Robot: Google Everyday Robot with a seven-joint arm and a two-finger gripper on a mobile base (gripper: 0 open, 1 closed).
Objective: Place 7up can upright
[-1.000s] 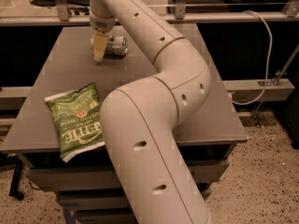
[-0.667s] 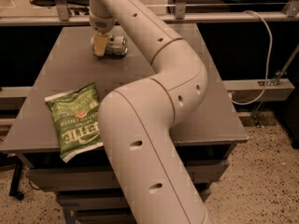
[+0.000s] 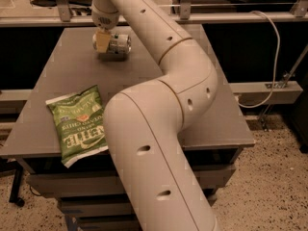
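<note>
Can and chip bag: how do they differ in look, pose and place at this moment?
Look: the can is a small silvery metal cylinder; the bag is a larger green pouch.
Pose: the can lies on its side; the bag lies flat, print up.
Place: the can is at the far side, with the tool right against one end; the bag is near the front edge, nothing touching it.
Both appear to rest on the same grey table.

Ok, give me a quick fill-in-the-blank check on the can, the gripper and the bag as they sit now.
1. The can at the far end of the table is not upright; it lies on its ____.
2. In the camera view, the gripper is at the can's ____ end.
3. The chip bag near the table's front edge is ____ in colour.

Missing words: side; left; green.
</note>
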